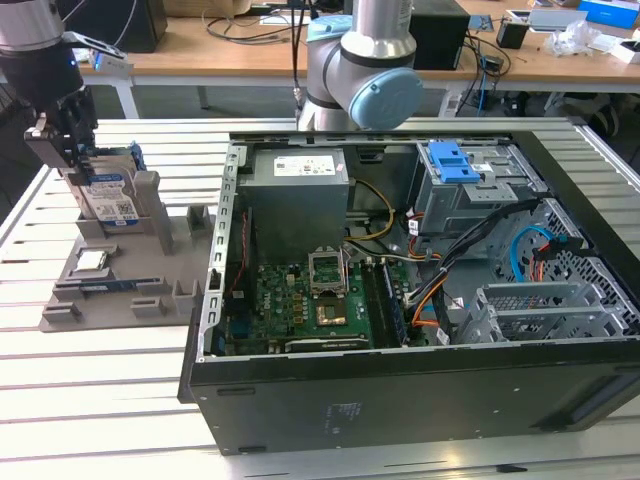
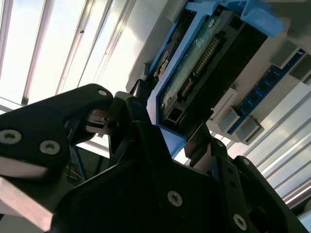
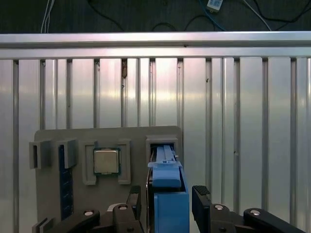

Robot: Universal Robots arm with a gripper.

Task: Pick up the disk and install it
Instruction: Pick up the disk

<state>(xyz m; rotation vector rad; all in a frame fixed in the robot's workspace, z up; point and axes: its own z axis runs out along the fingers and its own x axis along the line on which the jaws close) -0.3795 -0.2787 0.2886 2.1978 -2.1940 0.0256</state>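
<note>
The disk (image 1: 110, 200) stands on edge in a slot of the grey holder (image 1: 120, 290) at the exterior view's left, its blue-and-white label facing out. My gripper (image 1: 65, 150) reaches down on its upper end. In the first wrist view the black fingers (image 3: 137, 206) stand open on both sides of the disk's blue rail (image 3: 167, 194), gripper (image 3: 167, 201) not yet shut on it. The second wrist view shows the disk's green board and connector (image 2: 204, 63) between the fingers of the gripper (image 2: 172, 128). The disk's lower part sits in the holder slot (image 3: 163, 141).
The holder also carries a square silver processor chip (image 3: 106, 161) and a memory stick (image 3: 65, 179). The open computer case (image 1: 400, 380) lies at the exterior view's right, with a grey drive cage and blue latch (image 1: 450, 165). The arm's base (image 1: 360, 70) stands behind it.
</note>
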